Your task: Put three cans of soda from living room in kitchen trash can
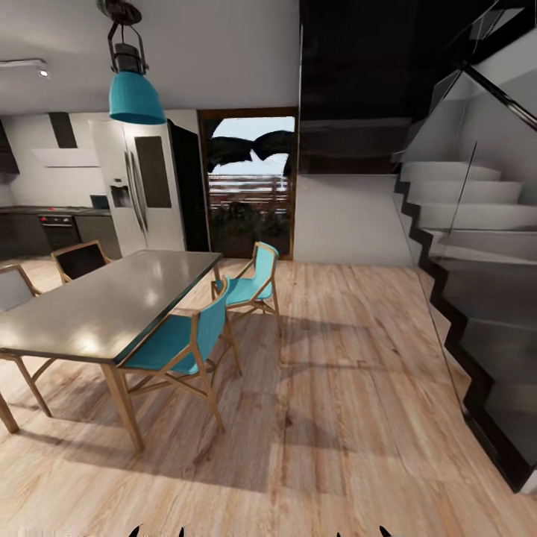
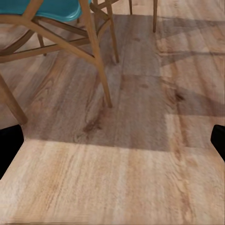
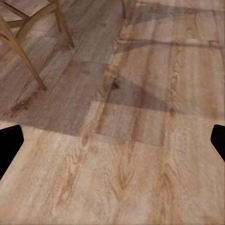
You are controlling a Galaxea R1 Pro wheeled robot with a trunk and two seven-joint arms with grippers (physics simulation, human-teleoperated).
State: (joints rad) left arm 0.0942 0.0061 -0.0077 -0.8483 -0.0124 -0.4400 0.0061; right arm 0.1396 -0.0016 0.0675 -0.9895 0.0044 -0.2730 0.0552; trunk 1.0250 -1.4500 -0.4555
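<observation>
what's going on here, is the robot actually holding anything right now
Nothing is being handled. The robot is on its way across a wood floor, beside a dining table with teal chairs. A staircase rises on the right, and a fridge stands by the far wall. In both wrist views the fingers sit wide apart over bare floor, with nothing between them. No soda cans are visible.

Table (image 1: 97,313) cut off at left edge.

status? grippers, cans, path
Left gripper open, empty. Right gripper open, empty. In transit. Dining table and teal chairs left; staircase right.
</observation>
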